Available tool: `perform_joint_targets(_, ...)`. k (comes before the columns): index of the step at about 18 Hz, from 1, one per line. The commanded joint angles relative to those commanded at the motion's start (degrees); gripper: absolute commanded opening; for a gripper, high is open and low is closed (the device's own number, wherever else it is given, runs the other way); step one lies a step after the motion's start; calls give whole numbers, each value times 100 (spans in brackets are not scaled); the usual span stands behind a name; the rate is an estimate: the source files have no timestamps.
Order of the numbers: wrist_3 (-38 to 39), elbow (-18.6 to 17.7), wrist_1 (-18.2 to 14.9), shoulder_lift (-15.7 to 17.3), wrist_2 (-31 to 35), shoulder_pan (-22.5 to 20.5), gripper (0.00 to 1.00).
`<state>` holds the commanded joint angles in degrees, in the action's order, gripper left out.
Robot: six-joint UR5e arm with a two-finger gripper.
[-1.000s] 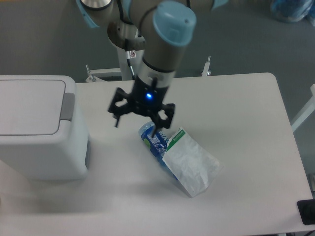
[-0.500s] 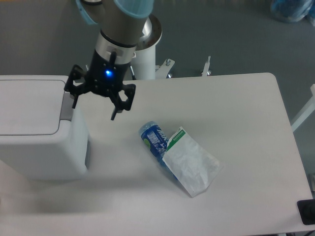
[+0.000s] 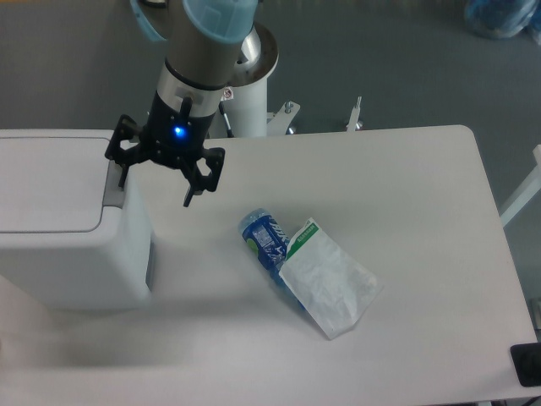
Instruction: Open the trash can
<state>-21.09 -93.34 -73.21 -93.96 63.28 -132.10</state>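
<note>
Spread wide, the gripper [image 3: 157, 176] hangs at the right edge of the bin [image 3: 68, 220], its black fingers splayed to either side. One finger [image 3: 123, 156] sits over the grey strip [image 3: 113, 181] along the lid's right side; whether it touches the strip I cannot tell from here. The other finger [image 3: 203, 175] points down over bare table [image 3: 423, 220], clear of the bin. A blue light glows on the gripper's body, just above the fingers. Nothing is held between the fingers.

The bin stands at the left end of the table, a big white box with rounded corners, partly cut off by the left edge of the view. Its flat lid [image 3: 51, 182] lies down and level, shut.

Near the middle of the table, well apart from the bin and to the lower right of the gripper, lies a crushed blue bottle [image 3: 264, 238] on its side. A clear bag [image 3: 330, 283] with a green strip along its top rests against the bottle and partly over it, stretching away toward the lower right.

The arm [image 3: 203, 51] comes down from the top of the view, grey with a pale blue cap. Behind it stands a white post [image 3: 250, 110] on the dark floor.
</note>
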Motion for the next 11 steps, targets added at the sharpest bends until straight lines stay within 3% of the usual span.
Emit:
perform_joint_targets(7, -17, 140, 44, -35, -9, -17, 100)
perform_joint_targets(11, -88, 290, 684, -333, 26, -341, 100)
